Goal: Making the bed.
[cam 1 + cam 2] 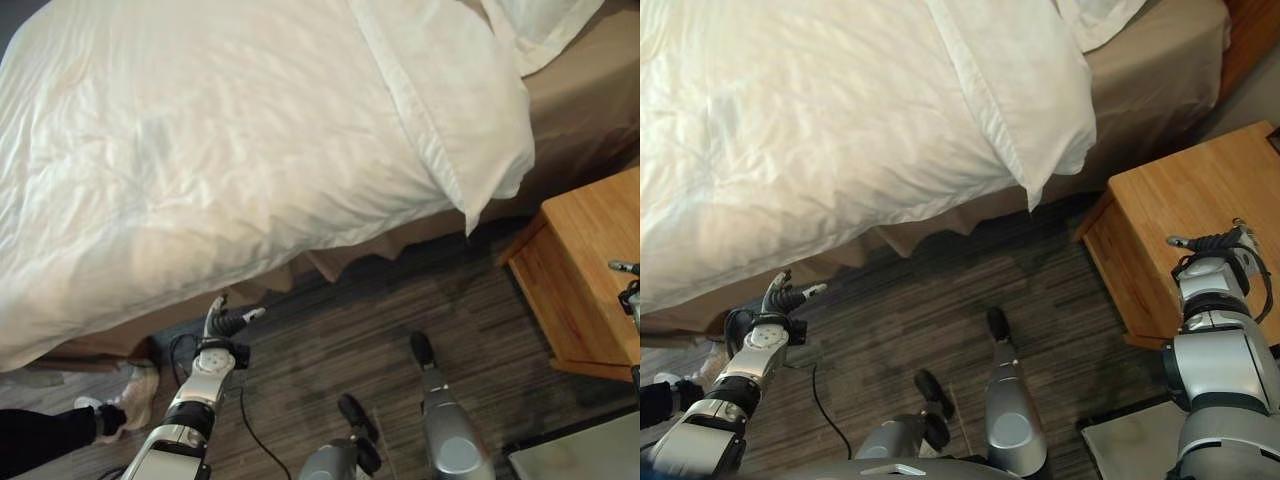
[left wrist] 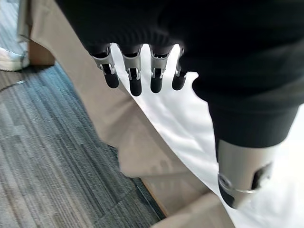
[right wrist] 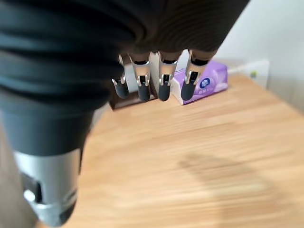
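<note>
The bed carries a rumpled white duvet [image 1: 200,150] that hangs over the near edge. The duvet's folded-back end [image 1: 450,90] lies across the bed near the head end, with a pillow [image 1: 540,25] behind it on the tan sheet [image 1: 590,100]. My left hand [image 1: 222,335] hovers open just below the duvet's edge, its straight fingers [image 2: 135,76] held over the tan bed skirt [image 2: 118,133] and touching nothing. My right hand [image 1: 1215,245] is open above the wooden nightstand [image 1: 1180,200], away from the bed, and holds nothing.
A purple tissue pack [image 3: 206,83] sits on the nightstand by the wall. A person's shoe [image 1: 130,395] and dark-clad leg [image 1: 40,435] stand by the bed at lower left. A grey mat [image 1: 1130,440] lies on the dark striped carpet [image 1: 330,340].
</note>
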